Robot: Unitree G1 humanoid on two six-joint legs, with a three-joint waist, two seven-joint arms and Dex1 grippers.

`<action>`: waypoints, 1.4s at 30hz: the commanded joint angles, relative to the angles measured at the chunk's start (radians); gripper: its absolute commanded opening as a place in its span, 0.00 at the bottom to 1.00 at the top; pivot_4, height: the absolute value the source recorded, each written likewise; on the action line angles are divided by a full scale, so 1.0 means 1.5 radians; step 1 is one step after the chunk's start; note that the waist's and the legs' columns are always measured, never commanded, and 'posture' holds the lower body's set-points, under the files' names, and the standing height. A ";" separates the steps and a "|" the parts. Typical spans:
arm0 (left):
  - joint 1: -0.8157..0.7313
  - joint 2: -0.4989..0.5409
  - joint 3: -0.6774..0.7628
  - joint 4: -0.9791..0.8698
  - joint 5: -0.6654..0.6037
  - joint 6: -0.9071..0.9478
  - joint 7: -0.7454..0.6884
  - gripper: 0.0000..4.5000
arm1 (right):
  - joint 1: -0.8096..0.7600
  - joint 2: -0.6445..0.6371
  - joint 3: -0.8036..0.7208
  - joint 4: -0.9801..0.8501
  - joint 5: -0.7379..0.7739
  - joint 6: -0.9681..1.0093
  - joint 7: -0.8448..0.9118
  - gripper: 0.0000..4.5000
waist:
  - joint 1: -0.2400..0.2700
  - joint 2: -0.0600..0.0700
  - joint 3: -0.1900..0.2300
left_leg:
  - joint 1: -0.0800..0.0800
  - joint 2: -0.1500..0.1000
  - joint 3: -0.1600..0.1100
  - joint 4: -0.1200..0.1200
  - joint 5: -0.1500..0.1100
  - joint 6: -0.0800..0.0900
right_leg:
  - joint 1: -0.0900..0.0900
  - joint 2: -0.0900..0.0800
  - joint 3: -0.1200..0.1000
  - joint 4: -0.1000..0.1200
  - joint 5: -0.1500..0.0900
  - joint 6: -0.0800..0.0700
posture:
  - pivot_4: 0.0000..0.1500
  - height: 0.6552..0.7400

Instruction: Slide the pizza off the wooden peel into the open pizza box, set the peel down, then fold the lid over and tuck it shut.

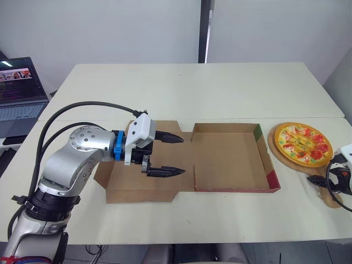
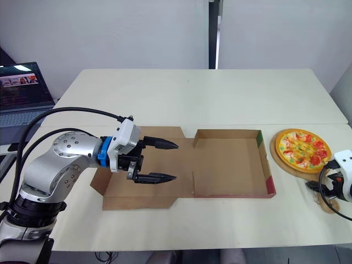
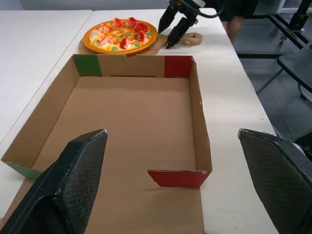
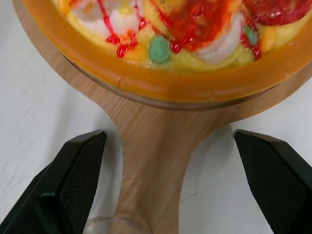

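Pizza on peel, box open, both sets of jaws apart

Laptop (image 1: 19, 88) sits off the table (image 1: 220, 88) at 10 o'clock, screen lit. Left gripper (image 1: 184, 155) hangs over the flat lid (image 1: 124, 187) of the pizza box (image 1: 225, 159), jaws wide apart, nothing between them, fingers pointing to 3 o'clock at the tray. Lid lies unfolded on the table at 9 o'clock of the tray. Tray is bare cardboard, walls up, with green and red corner patches on the far wall in the left wrist view. Pizza (image 1: 303, 143) is at 3 o'clock of the box, just beside it, flat on the wooden peel (image 1: 316, 179). Peel rests on the table, handle running to 5 o'clock from the pizza. Right gripper (image 4: 168, 134) is at the handle, jaws open, one finger on each side of the wood, not closed on it; whether they touch the table can't be told.
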 commanded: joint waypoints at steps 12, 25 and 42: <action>-0.013 -0.012 0.002 -0.027 0.002 -0.004 0.017 1.00 | -0.052 0.002 0.051 0.088 0.001 -0.007 0.034 0.51 | -0.001 -0.004 -0.001 | 0.000 0.001 0.000 0.000 0.000 0.000 | 0.000 0.000 0.000 0.000 0.000 0.000 | 1.00 1.00; -0.043 -0.020 0.018 0.006 0.008 -0.009 0.021 1.00 | -0.061 0.088 -0.114 0.057 0.004 -0.070 -0.110 0.35 | -0.002 -0.008 -0.001 | 0.001 0.001 0.000 0.001 0.000 0.000 | 0.001 0.001 0.001 0.000 0.001 0.000 | 1.00 1.00; -0.057 0.020 0.060 0.025 -0.021 0.024 0.007 1.00 | -0.023 0.056 -0.202 -0.107 0.056 -0.171 -0.026 0.35 | -0.002 0.003 0.003 | -0.002 0.000 0.002 0.000 0.000 0.000 | -0.003 0.001 0.002 0.001 0.001 0.000 | 1.00 1.00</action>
